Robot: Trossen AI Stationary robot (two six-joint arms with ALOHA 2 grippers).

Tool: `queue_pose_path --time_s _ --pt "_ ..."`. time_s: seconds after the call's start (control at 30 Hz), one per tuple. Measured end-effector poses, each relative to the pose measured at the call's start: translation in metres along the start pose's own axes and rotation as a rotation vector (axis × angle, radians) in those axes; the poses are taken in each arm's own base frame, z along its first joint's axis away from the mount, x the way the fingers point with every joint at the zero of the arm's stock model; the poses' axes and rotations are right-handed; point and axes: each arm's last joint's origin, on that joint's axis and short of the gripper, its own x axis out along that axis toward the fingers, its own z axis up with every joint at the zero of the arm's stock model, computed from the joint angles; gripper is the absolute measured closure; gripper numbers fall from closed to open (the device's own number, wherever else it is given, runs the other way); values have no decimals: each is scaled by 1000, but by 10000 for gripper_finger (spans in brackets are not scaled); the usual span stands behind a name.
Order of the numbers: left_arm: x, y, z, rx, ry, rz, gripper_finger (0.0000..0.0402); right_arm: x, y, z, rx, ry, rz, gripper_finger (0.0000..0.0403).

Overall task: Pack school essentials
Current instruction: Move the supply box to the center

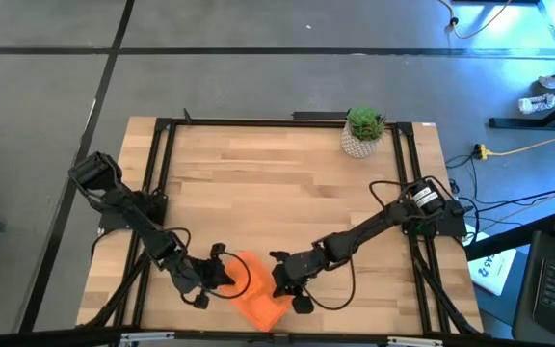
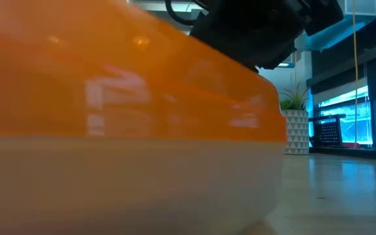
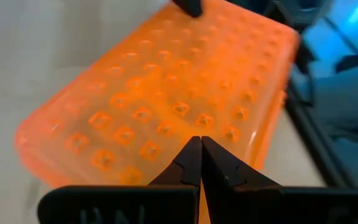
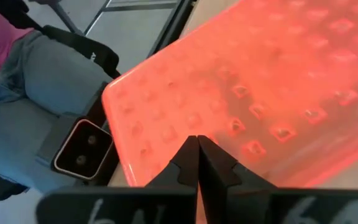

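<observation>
From overhead I see the wooden surface (image 1: 287, 183) with both arms reaching toward the lower middle of the frame, where the case with the orange lid (image 1: 256, 297) lies. My left claw (image 1: 222, 274) sits at the case's left edge and my right claw (image 1: 282, 280) at its right edge. A potted plant (image 1: 363, 131) stands at the upper right of the surface. I see no pencils, scissors or other school things loose anywhere on the surface; whether they are inside the case I cannot tell.

In the low view the case (image 2: 123, 130) fills nearly the whole frame, orange above and pale below, with a dark arm over it at upper right and the plant (image 2: 296, 124) behind at right.

In the left wrist view my left claw (image 3: 201, 144) is fully closed, tips pressed together with nothing between them, over the dimpled orange lid (image 3: 166, 106).

In the right wrist view my right claw (image 4: 197, 143) is likewise closed and empty over the lid (image 4: 260, 93). A seated person's legs (image 4: 23, 106) show at the left.
</observation>
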Motion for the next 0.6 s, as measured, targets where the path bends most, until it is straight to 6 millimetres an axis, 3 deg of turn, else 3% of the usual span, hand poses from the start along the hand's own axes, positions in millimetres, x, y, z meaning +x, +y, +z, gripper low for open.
queue_pose_path --time_s 0.23,0.6 --pt "7 20 7 20 -42 166 401 -4 -12 -1 18 43 -32 398" --pt "20 71 25 -6 -35 329 401 -26 -27 6 6 107 -154 398"
